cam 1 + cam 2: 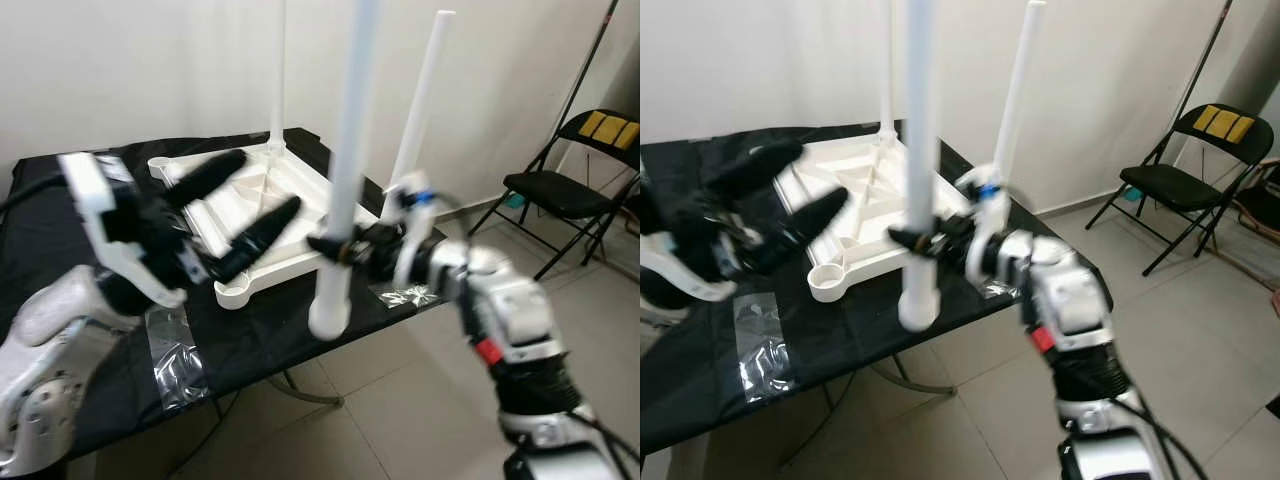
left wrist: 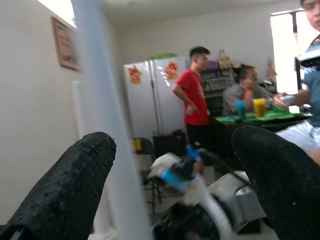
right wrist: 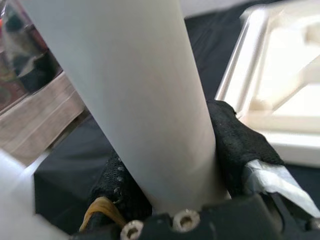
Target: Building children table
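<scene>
Tabletop (image 1: 262,215): white plastic, lay upside down on the black-draped table (image 1: 60,200), ribbed underside facing up, with a round empty socket (image 1: 827,276) at its near corner.
Held leg (image 1: 345,180): long white tube, roughly upright, its lower end hanging just off the tabletop's near edge, beside the empty socket; clamped low down between the fingers of the right gripper (image 1: 335,247).
Fitted legs: 2 white tubes stood upright from the tabletop, 1 (image 1: 277,75) at its far corner, 1 (image 1: 418,110) at its right corner.
</scene>
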`<state>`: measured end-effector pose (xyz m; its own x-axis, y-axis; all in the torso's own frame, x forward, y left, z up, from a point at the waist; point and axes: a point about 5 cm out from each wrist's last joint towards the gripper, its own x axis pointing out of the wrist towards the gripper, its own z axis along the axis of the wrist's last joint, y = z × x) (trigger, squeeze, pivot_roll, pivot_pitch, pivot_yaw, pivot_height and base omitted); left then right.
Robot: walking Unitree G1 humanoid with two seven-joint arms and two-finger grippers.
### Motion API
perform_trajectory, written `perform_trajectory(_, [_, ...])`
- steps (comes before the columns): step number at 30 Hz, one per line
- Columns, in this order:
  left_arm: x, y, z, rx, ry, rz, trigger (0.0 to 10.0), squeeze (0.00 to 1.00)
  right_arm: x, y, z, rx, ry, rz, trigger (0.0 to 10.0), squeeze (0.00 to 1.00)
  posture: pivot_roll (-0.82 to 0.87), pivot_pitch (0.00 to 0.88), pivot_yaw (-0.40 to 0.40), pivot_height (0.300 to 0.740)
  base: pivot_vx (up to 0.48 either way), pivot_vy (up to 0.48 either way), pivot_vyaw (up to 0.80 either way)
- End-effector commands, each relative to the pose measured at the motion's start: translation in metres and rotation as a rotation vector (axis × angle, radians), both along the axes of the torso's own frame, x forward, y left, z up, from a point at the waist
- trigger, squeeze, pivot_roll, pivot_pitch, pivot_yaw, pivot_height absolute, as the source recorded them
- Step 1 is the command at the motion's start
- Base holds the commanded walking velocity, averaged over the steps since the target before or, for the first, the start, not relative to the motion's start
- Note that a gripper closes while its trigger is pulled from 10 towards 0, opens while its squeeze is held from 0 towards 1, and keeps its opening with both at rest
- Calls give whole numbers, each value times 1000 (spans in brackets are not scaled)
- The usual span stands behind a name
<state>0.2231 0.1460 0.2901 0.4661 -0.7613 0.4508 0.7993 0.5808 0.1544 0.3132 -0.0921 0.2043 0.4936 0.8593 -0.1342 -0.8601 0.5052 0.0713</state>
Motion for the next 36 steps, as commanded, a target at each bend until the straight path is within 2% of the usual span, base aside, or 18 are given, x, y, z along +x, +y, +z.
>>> perform_trajectory(1, [3, -3, -2, 22, 9, -5, 10000, 0, -1, -1, 7, -1, -32, 3, 10000, 0, -3, 0, -89, 740, 0, 0, 0])
perform_trajectory(3, [17, -5, -2, 10, 28, 57, 10000, 0, -5, 7, 4, 30, -32, 47, 10000, 0, -1, 0, -80, 740, 0, 0, 0])
perform_trajectory(5, [17, -5, -2, 10, 28, 57, 10000, 0, -5, 7, 4, 30, -32, 47, 10000, 0, -1, 0, -80, 740, 0, 0, 0])
perform_trajectory(9, [25, -1, 1, -19, 43, 124, 10000, 0, -8, 5, 6, 43, -54, 69, 10000, 0, -6, 0, -74, 740, 0, 0, 0])
perform_trajectory(14, [32, 2, 1, -9, 63, 175, 10000, 0, -17, 5, 4, 2, -69, 117, 10000, 0, -7, 0, -71, 740, 0, 0, 0])
perform_trajectory(19, [29, -9, 1, -1, 85, 89, 10000, 0, -22, 14, -9, -113, -83, 160, 10000, 0, -3, 0, -68, 740, 0, 0, 0])
perform_trajectory(25, [23, -21, 0, 20, 96, -17, 10000, 0, -25, 23, -14, -149, -66, 183, 10000, 0, -1, 0, -71, 740, 0, 0, 0])
perform_trajectory(29, [19, -24, 0, 33, 102, -62, 10000, 0, -24, 24, -13, -157, -64, 177, 10000, 0, -3, 0, -70, 740, 0, 0, 0])
perform_trajectory(30, [18, -25, 0, 37, 102, -69, 8941, 0, -24, 23, -12, -160, -67, 175, 10000, 0, -3, 0, -70, 740, 0, 0, 0])
perform_trajectory(31, [18, -25, -1, 39, 102, -72, 7137, 0, -23, 23, -12, -164, -70, 173, 10000, 0, -4, 0, -71, 740, 0, 0, 0])
perform_trajectory(32, [18, -24, 0, 35, 103, -73, 0, 0, -23, 22, -11, -167, -74, 171, 10000, 0, -7, 0, -71, 740, 0, 0, 0])
perform_trajectory(36, [21, -22, 2, 37, 104, -59, 0, 0, -23, 22, -10, -174, -84, 172, 10000, 0, -8, 0, -73, 740, 0, 0, 0])
